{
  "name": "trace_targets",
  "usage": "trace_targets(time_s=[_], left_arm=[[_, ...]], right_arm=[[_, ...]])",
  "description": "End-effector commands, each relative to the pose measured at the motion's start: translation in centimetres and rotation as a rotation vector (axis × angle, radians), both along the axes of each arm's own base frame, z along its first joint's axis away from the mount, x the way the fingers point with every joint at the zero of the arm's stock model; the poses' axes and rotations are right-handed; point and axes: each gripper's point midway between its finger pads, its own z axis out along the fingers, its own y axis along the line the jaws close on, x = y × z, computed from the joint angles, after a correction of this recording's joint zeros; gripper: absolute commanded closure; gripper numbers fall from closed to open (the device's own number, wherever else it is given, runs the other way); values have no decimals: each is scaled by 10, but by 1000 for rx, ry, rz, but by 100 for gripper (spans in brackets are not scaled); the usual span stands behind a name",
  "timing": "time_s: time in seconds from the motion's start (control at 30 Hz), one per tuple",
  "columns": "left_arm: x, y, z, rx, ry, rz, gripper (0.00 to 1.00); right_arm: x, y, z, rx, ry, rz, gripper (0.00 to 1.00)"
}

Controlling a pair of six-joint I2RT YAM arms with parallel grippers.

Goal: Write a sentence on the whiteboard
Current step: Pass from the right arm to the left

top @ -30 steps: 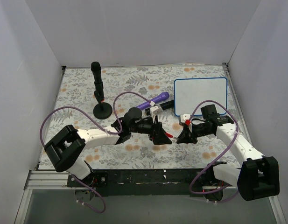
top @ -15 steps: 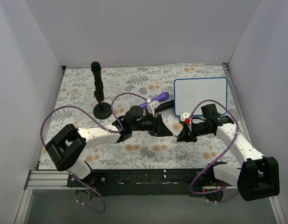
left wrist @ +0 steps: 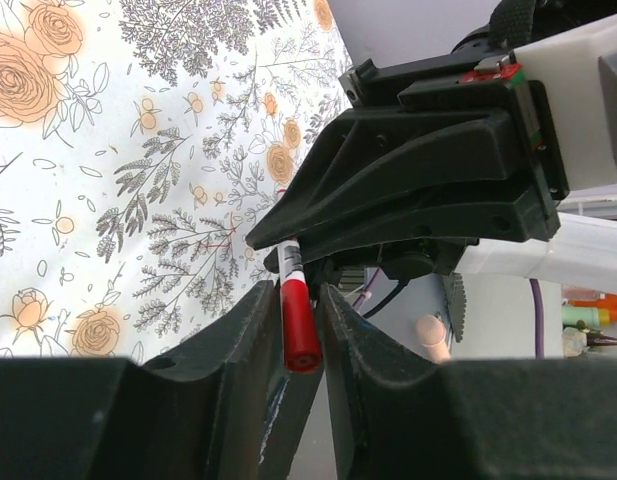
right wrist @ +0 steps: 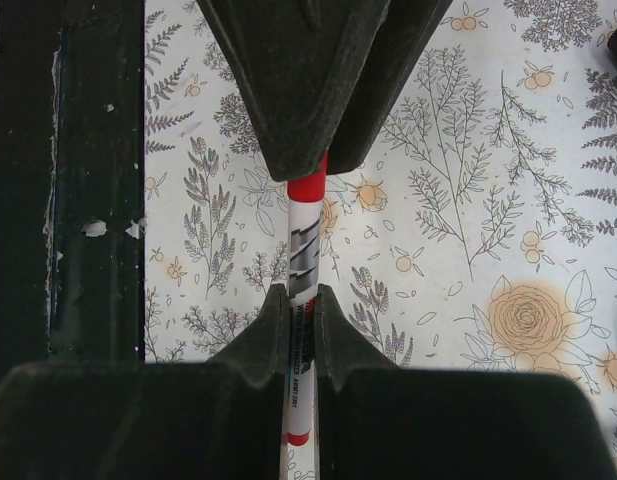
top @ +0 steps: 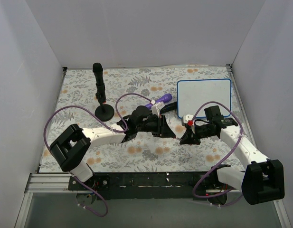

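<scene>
On floral mat, whiteboard sits far right, blank. L pincer has come across to R pincer & is closing on cap of red marker, which R clamps by barrel. Prob. uncapping next; no writing yet.

We find the whiteboard lying flat at the far right of the floral mat
We see a small rectangular board with a thin blue frame and rounded corners, its long side running left to right. Its right edge lies close to the mat's right border, and its sides sit about square to the mat. What we can see of its face is plain white, and its near edge is partly hidden from us.
</scene>
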Motion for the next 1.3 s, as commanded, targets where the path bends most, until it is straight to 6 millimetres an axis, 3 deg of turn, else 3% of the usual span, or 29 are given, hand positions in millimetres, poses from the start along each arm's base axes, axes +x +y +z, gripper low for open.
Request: trace_targets(time_s=[0.0, 0.07, 0.13, 0.2, 0.23, 0.27, 0.33, 0.37, 0.43, 0.47, 0.83, 1.27], left_arm=[[-1, -3, 14, -19, -38, -32, 81], [-2, -3, 13, -23, -36, -42, 100], [-5, -1, 12, -35, -36, -41, 100], [-6, 4, 22, -74, -52, -24, 100], [-8, 9, 19, -95, -49, -8, 100], [-9, 12, 23, -116, -60, 0, 100], [-10, 18, 42, -196, -108, 27, 100], [-14, 24, 35, -199, -91, 34, 100], [-15, 28, 46, -252, -126, 48, 100], [-16, 31, 40, -247, -113, 64, 100], [-9, 36, 48, -298, -158, 125, 100], [-10, 31, 39, -278, -153, 121, 100]], right_arm=[[1, 3, 6, 23, -23, 11, 99], [0, 4, 7, 29, -20, 13, 99], [-1, 5, 9, 38, -14, 20, 99], [-4, 9, 16, 72, -8, 34, 85], [-7, 9, 17, 85, 8, 41, 68], [-11, 12, 22, 118, 20, 55, 62], [-15, 15, 28, 152, 33, 72, 52], [-18, 16, 30, 167, 49, 78, 49], [-21, 19, 35, 205, 72, 88, 47], [-23, 21, 37, 223, 90, 92, 47], [-22, 28, 44, 300, 206, 74, 54], [-14, 31, 44, 301, 274, 33, 61]])
